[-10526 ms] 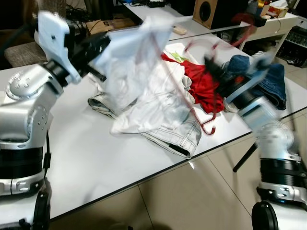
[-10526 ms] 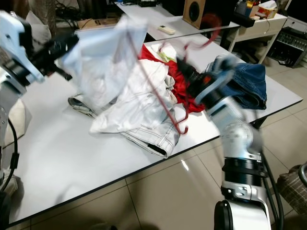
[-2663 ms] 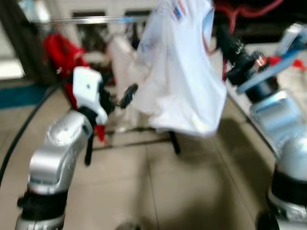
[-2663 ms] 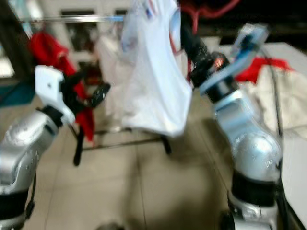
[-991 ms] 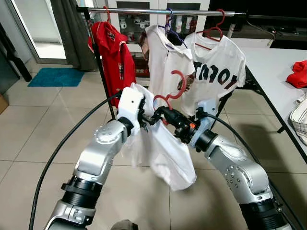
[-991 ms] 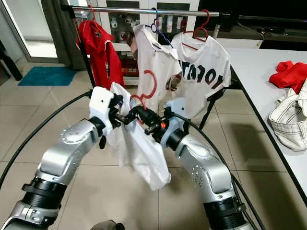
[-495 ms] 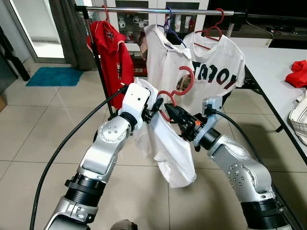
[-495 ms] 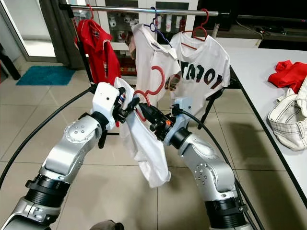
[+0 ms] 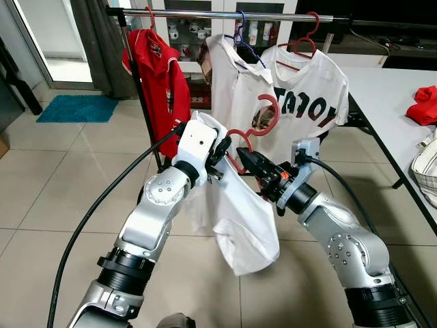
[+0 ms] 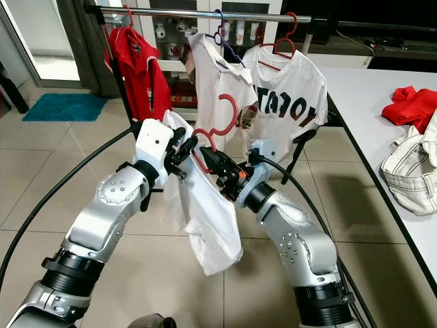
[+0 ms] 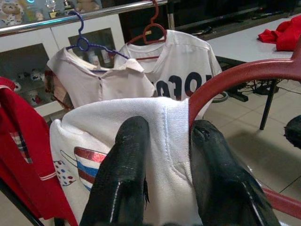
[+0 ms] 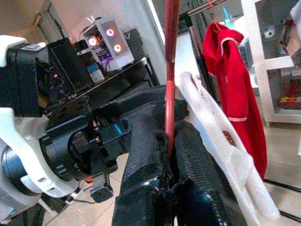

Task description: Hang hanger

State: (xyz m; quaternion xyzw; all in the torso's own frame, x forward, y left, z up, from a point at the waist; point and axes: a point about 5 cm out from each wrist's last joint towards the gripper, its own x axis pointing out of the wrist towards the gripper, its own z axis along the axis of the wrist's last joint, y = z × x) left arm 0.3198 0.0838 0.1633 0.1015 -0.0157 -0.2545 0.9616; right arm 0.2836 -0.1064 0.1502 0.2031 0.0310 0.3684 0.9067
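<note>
Hanger (image 9: 254, 128), red and smooth with a curled hook, sits between the two arms in front of the clothes rail (image 9: 218, 14), well below it. A thin white shirt (image 9: 239, 212) droops from it in soft folds. The right hand (image 9: 244, 156) is clamped on the hanger's bar. The left hand (image 9: 220, 149) is open around the shirt's shoulder by the hanger. On the metal rail hang a red shirt (image 9: 158, 75) and two white ones. Red cloth (image 9: 425, 104) lies on the white table (image 9: 389, 85).

Four hangers (image 9: 263, 123), four shirts (image 9: 235, 208), one rail (image 9: 218, 14), two end effectors (image 9: 220, 152)
</note>
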